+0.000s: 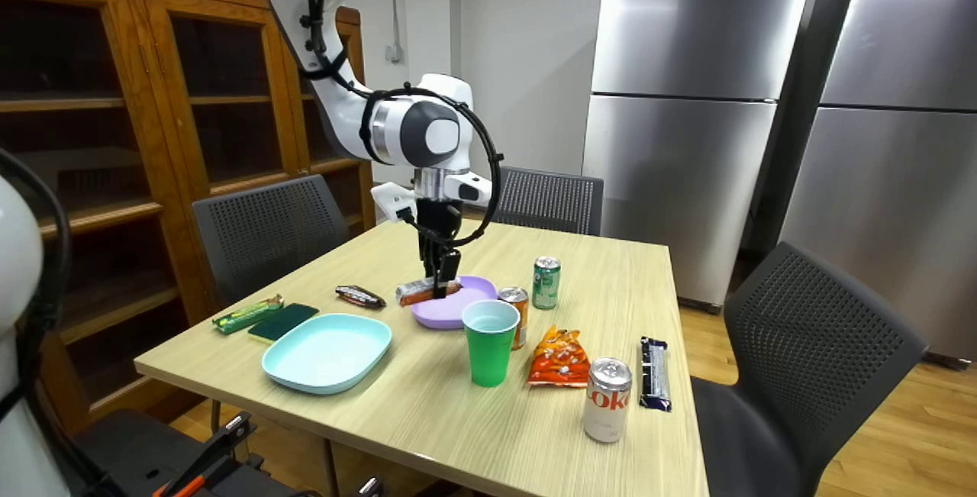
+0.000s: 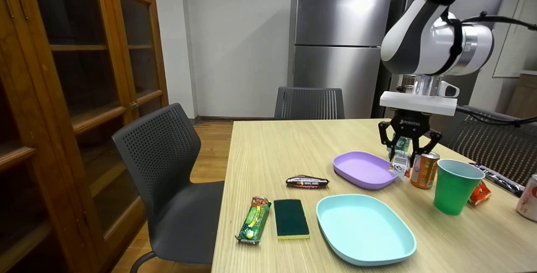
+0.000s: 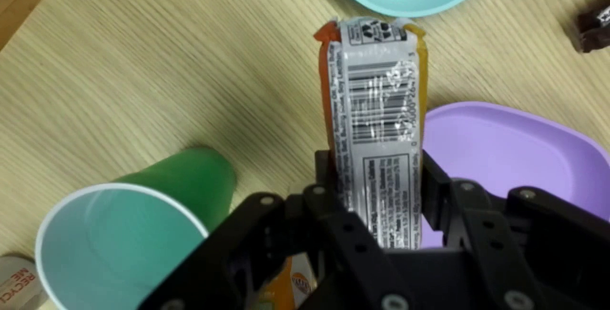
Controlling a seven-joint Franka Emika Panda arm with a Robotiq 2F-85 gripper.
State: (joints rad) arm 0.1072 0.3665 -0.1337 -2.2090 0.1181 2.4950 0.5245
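Note:
My gripper is shut on a wrapped snack bar, a pad pressing each long side. The bar's pale back, with a barcode and small print, faces the wrist camera; its edges are orange and yellow. In both exterior views the bar is held off the table, roughly level, beside or over the rim of the purple plate. An orange can stands close by the gripper, partly hidden behind the green cup in an exterior view.
A light blue plate, a sponge, a green-wrapped bar and a dark-wrapped bar lie on the table. A green can, an orange chip bag, a Coke can and another bar are there too. Chairs surround it.

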